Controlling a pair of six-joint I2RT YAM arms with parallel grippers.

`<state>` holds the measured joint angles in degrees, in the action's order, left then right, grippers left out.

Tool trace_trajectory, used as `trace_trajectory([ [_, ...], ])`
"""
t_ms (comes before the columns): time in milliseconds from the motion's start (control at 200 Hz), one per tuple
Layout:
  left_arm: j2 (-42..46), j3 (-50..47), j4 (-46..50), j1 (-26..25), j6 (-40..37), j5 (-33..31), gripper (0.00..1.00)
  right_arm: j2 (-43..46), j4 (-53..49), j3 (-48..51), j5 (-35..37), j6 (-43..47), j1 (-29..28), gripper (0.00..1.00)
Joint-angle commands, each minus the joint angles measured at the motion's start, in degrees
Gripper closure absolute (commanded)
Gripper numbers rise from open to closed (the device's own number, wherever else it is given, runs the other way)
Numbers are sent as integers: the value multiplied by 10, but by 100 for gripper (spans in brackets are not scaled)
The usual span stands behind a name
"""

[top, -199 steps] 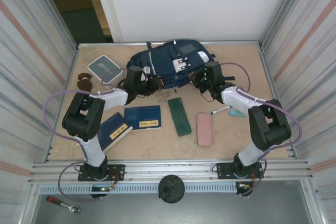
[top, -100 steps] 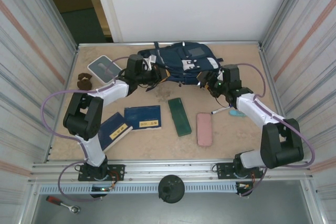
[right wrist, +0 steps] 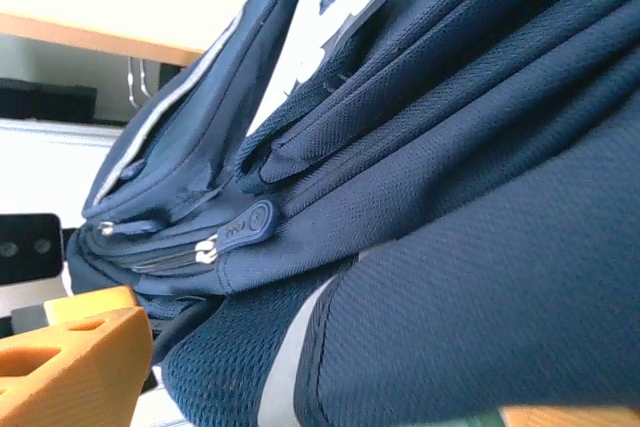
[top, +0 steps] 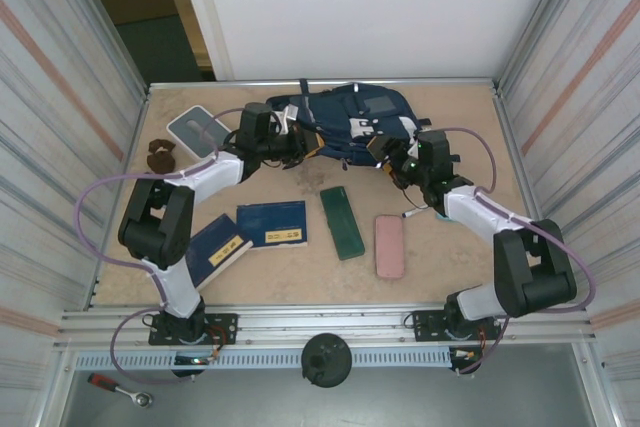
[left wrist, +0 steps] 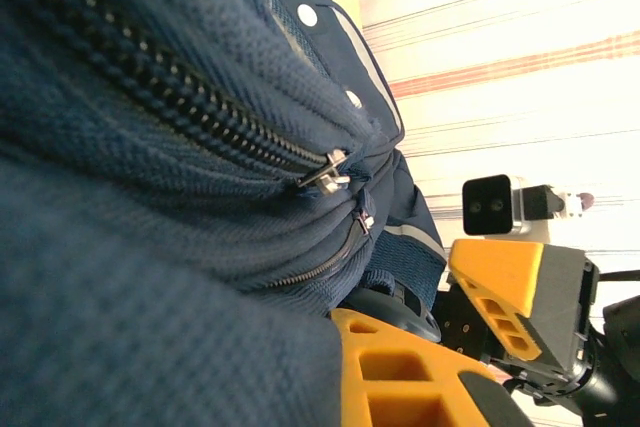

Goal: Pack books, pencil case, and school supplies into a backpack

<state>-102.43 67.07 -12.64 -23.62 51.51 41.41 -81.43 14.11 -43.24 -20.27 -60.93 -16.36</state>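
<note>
I am pinching the near edge of the backpack (top: pixel 345 112) with my left hand (top: pixel 290 147), the books (top: pixel 272 224) lying nearer the left arm.

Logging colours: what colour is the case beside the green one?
The case is pink; best in top external view.

A white-and-grey square box (top: pixel 197 130) lies flat on the tan table (top: pixel 450 277). A small dark-brown object (top: pixel 159 155) sits just beside the box, nearer and to its left. Well nearer than the box, past the table's near edge, lie a black round knob (top: pixel 326 359) and a red-handled ratchet tool (top: pixel 118 389).
</note>
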Motion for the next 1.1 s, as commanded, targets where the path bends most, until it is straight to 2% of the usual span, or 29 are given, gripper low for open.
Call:
trace_trajectory([
  [0,40,17,-22,6,-3,54,98,-14,41,-5,25,-15,-15,22],
  [65,37,18,-17,10,-6,58,98,-15,38,-10,31,-16,-16,34],
  [150,32,17,-9,18,-13,58,95,-15,30,-17,42,-24,-19,66],
  [185,31,17,-3,22,-18,54,94,-13,29,-18,48,-33,-21,76],
  [261,28,18,20,30,-39,42,86,-8,34,-15,59,-54,-30,92],
  [301,27,18,29,35,-50,37,81,-2,36,-12,71,-79,-37,96],
  [381,34,5,32,44,-62,27,69,11,39,-5,105,-114,-51,100],
  [476,61,-35,9,53,-77,16,53,25,40,0,140,-154,-62,100],
  [591,119,-92,16,53,-126,-24,44,34,34,-6,170,-180,-75,100],
  [736,207,-168,42,36,-206,-105,37,33,11,-33,180,-178,-88,100],
  [942,275,-198,103,-44,-344,-283,33,20,-6,-57,155,-171,-88,100],
  [987,281,-197,107,-57,-384,-305,31,17,-13,-65,145,-167,-88,100],
  [1097,281,-190,103,-85,-549,-369,31,11,-41,-84,120,-151,-84,100],
])
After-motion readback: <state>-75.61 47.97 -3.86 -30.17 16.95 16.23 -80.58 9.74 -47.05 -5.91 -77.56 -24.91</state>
